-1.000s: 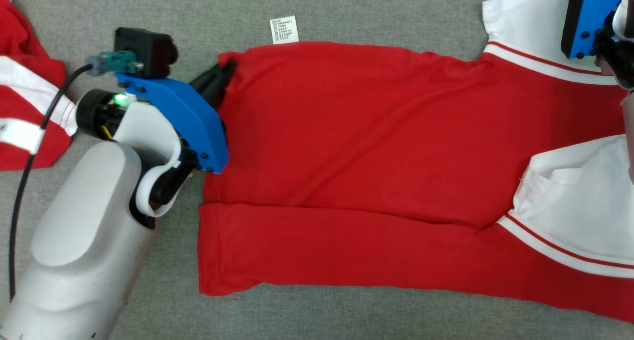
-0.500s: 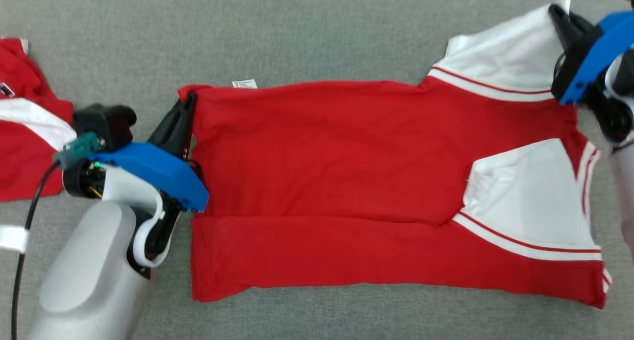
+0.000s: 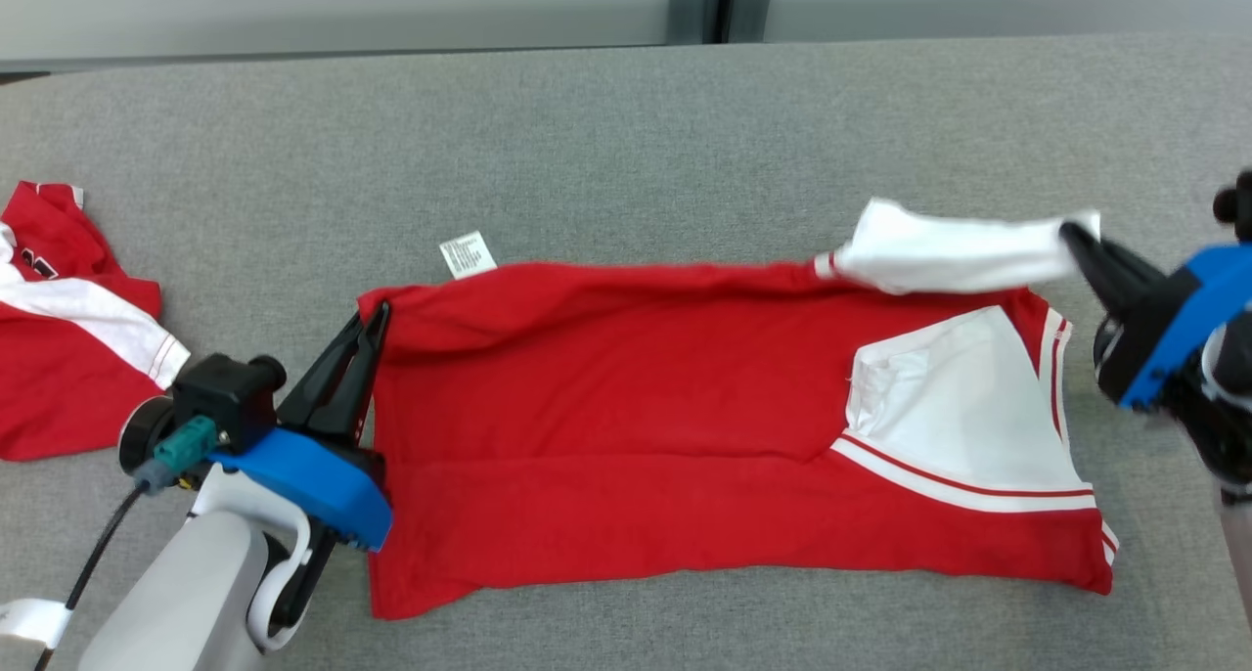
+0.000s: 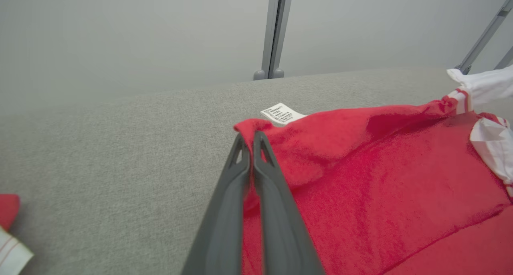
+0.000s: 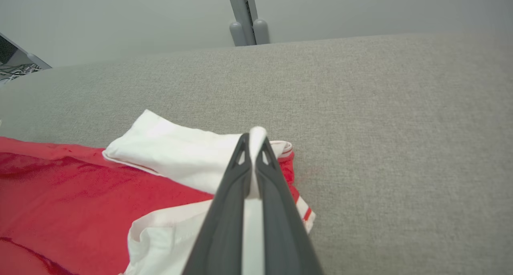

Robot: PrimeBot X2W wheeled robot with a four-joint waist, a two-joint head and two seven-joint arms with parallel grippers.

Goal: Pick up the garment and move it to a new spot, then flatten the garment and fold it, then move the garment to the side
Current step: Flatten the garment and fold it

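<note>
While the shirt point(image 3: 636, 436) lies spread across the middle of the head view on the grey table point(image 3: 626, 143), we hold its upper edge at both ends. Our left gripper point(image 3: 380, 311), at centre left, has its fingers pressed together on the red corner, near the white label point(image 3: 467, 255). Our right gripper point(image 3: 1074, 231), at the right edge of the frame, pinches the tip of the white sleeve point(image 3: 949, 255), which stretches leftward above the red body. Between the two grips the upper edge rides raised off the table; the lower part lies flat, with a crease running across it. A second shirt point(image 3: 68, 358) sits at the far left of the frame, well apart.
</note>
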